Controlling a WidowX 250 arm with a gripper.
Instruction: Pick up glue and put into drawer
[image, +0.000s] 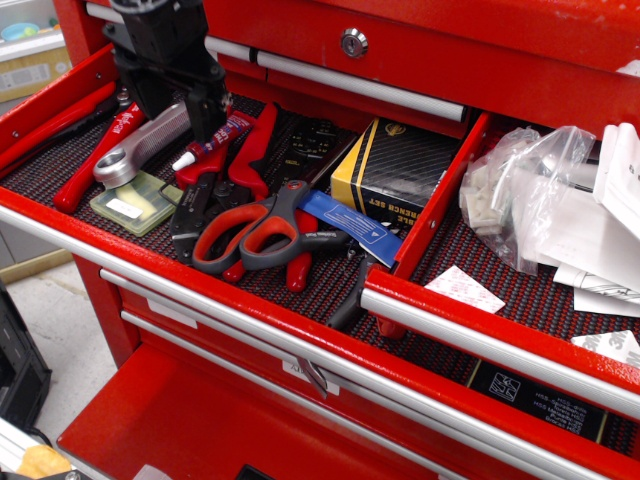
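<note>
The glue (222, 135), a small red tube with a blue-purple label and a white nozzle, lies on red-handled pliers in the wide left drawer. My black gripper (178, 108) hangs over the back left of that drawer, open. Its right finger (209, 112) stands over the glue's middle and hides part of the tube. The left finger is over the silver wrench. The narrower red drawer (500, 345) with a silver bar handle is pulled out at the right. It holds clear plastic bags (510, 190) and white papers on dark mesh.
The wide drawer also holds a silver wrench (140, 148), red-handled scissors (250, 235), red-handled pliers (240, 165), a black-and-yellow box (390, 165), a blue card (350, 225) and a red-handled tool (95, 160). A red divider wall (440, 200) separates the drawers. A lower drawer (200, 430) stands open below.
</note>
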